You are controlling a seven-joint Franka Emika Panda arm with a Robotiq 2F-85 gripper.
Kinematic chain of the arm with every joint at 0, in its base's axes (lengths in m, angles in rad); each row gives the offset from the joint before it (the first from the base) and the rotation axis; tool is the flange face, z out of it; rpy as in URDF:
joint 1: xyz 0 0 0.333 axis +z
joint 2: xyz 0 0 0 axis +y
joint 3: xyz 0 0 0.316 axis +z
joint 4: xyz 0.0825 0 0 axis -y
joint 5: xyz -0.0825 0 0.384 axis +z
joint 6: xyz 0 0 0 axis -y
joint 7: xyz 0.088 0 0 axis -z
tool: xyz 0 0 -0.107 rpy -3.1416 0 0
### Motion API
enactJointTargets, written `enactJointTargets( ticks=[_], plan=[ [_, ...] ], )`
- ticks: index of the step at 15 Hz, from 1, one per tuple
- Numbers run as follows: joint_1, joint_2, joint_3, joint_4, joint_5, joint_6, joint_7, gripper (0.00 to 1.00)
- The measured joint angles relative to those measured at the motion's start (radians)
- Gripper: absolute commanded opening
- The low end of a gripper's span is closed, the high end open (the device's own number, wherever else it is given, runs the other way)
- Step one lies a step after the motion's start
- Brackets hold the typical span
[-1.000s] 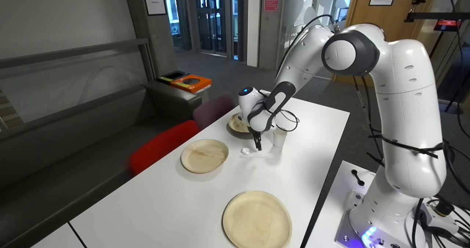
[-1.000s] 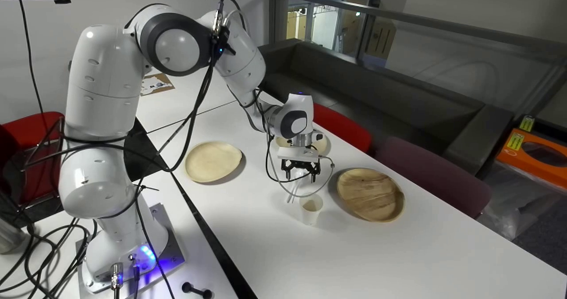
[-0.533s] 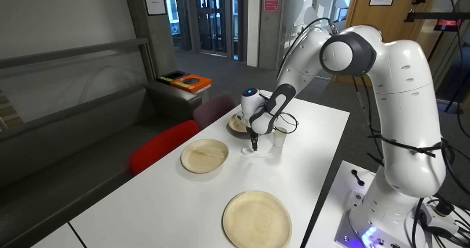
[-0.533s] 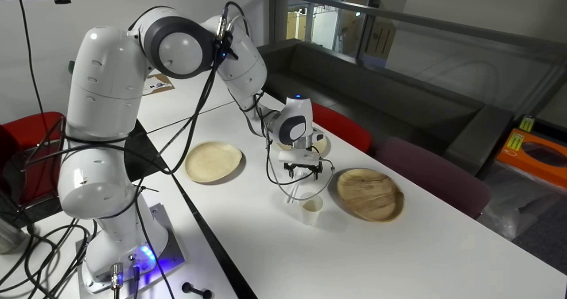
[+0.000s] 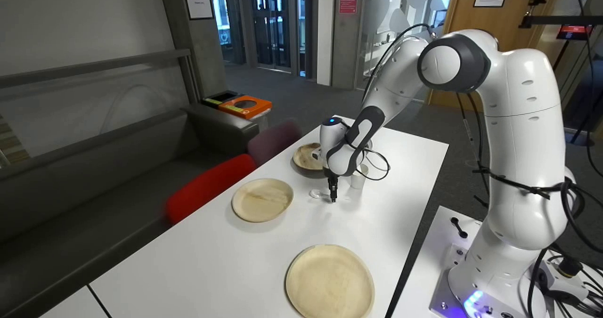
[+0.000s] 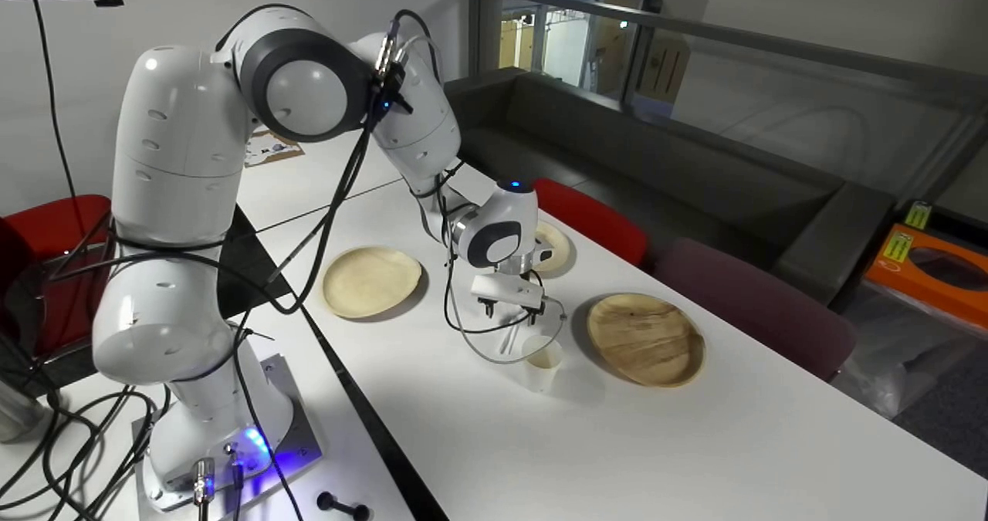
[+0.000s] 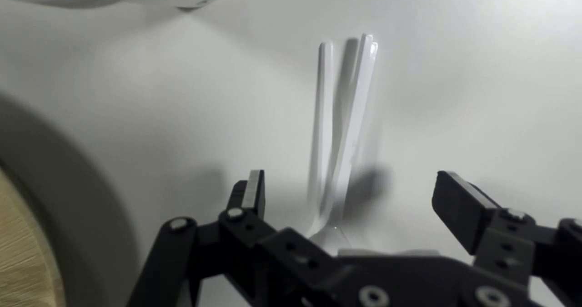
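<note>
My gripper (image 7: 349, 172) is open, with nothing between its pads but a view of white plastic spoons below. It points down low over the table in both exterior views (image 5: 333, 200) (image 6: 510, 316). The spoons' thin handles (image 7: 358, 102) lie close together between the two fingers in the wrist view. A spoon's bowl (image 5: 315, 194) shows left of the fingers in an exterior view. The handles' ends (image 6: 507, 341) show in an exterior view. The bowls are partly hidden by the gripper in the wrist view. Whether the fingers touch the table cannot be told.
A white cup (image 6: 543, 370) stands close to the spoon handles. A brown wooden bowl (image 6: 647, 341) is near it. Two pale plates (image 5: 262, 200) (image 5: 330, 280) lie on the white table (image 5: 212, 261). Looped cables (image 6: 455, 328) hang by the gripper. Chairs (image 5: 209, 186) line one table edge.
The gripper has come lower toward the table and shifted along the spoons, from near the bowls toward the handles, and it has turned slightly. It stays open. Spoons, cup and plates have not moved.
</note>
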Motion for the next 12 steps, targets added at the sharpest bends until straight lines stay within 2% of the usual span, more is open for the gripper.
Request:
enactJointTargets(
  ticks=[5, 10, 11, 12],
  plan=[
    [-0.018, -0.003, 0.006, -0.019, 0.028, 0.037, -0.010, 1.00],
    [-0.026, -0.003, 0.006, -0.021, 0.029, 0.050, -0.010, 0.82],
    [-0.027, -0.003, 0.006, -0.021, 0.030, 0.050, -0.010, 0.85],
    [-0.028, -0.003, 0.006, -0.021, 0.030, 0.050, -0.010, 0.84]
  ],
)
